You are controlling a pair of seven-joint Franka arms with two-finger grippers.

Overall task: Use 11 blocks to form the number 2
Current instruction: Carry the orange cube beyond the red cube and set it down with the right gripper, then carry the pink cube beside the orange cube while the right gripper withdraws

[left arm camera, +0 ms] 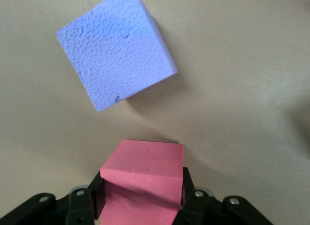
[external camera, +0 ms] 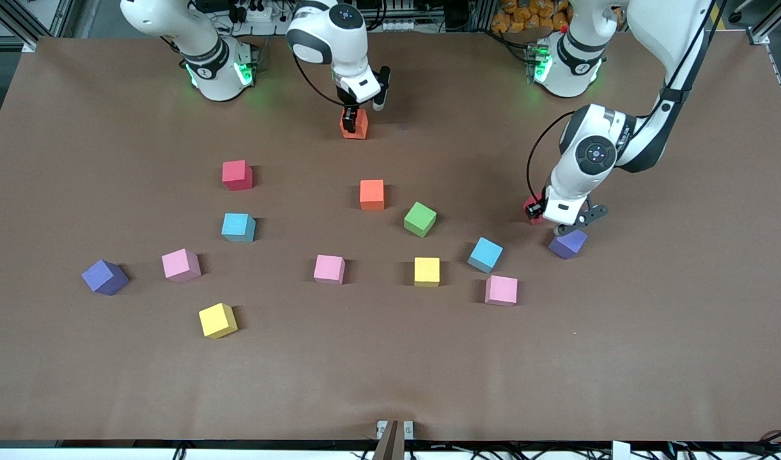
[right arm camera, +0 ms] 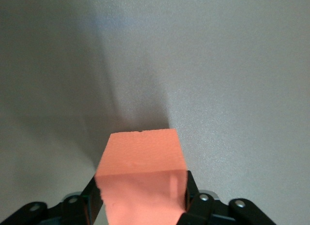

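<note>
Your left gripper (external camera: 536, 212) is down at the table on a bent arm, pinching a red block (left arm camera: 145, 179) just beside a purple cube (external camera: 567, 243); your left wrist view shows the fingers (left arm camera: 97, 196) flanking it, hidden from the front; your right gripper (external camera: 350, 121) points straight down around an orange block (external camera: 355, 125) resting on the table near the bases; I cannot tell whether it grips; other blocks (external camera: 372, 194) lie scattered, unaligned.

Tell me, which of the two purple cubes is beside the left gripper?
The purple cube at the left arm's end of the table, just beside the left gripper; the other purple cube lies at the right arm's end.
</note>
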